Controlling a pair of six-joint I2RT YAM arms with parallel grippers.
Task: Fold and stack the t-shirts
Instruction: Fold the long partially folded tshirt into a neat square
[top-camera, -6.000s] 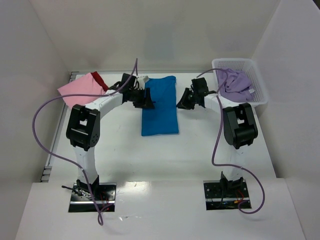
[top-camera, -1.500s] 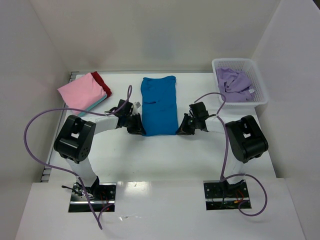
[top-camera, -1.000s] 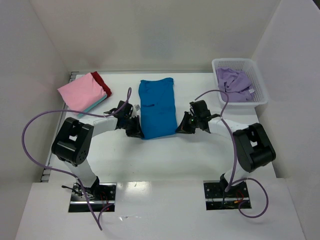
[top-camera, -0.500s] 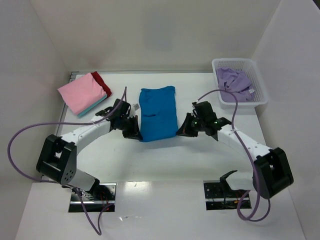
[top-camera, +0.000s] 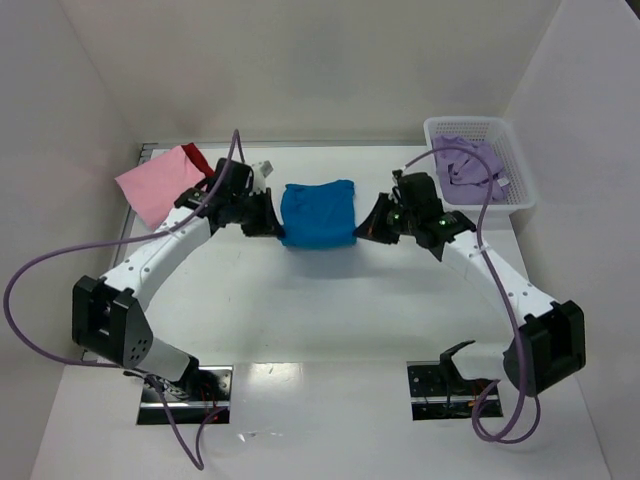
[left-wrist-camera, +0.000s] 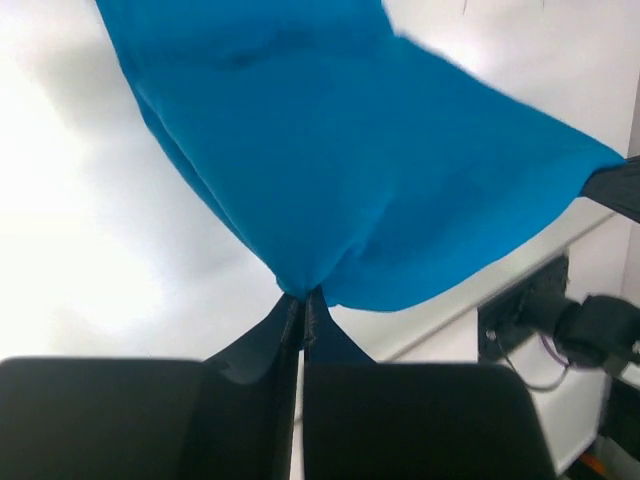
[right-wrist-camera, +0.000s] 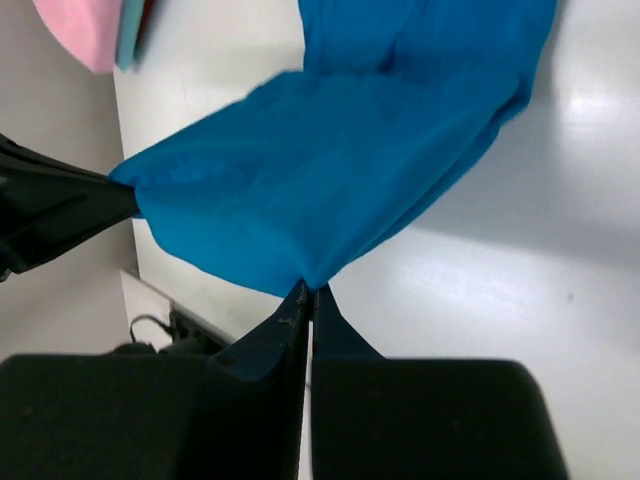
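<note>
Here the blue t-shirt (top-camera: 318, 213) is stretched between the two pincers, over the far half of the desk (top-camera: 330, 300). The left pincer (top-camera: 273, 218) is clamped on the shirt's left corner and the right pincer (top-camera: 367, 226) on its right corner. In each wrist view the fingers are pressed together with a bunched point of blue cloth between them. The pinched edge is raised off the desk. From it the cloth sags and runs back to the part lying flat farther away, so from above the shirt looks short and nearly square.

The raised cloth covers most of the layer beneath it, and neither collar nor sleeves can be made out.

A pink t-shirt (top-camera: 150, 185) lies at the far left of the desk, well apart from the blue one, its right edge hidden behind the left arm (top-camera: 165, 250). Only a strip of a red t-shirt (top-camera: 197, 157) shows at its far side. In the right wrist view a thin teal edge sits against the pink, cut off by the frame, and what it belongs to cannot be told.

A white mesh basket (top-camera: 480, 124) stands in the far right corner and holds a crumpled lavender t-shirt (top-camera: 470, 165).
</note>
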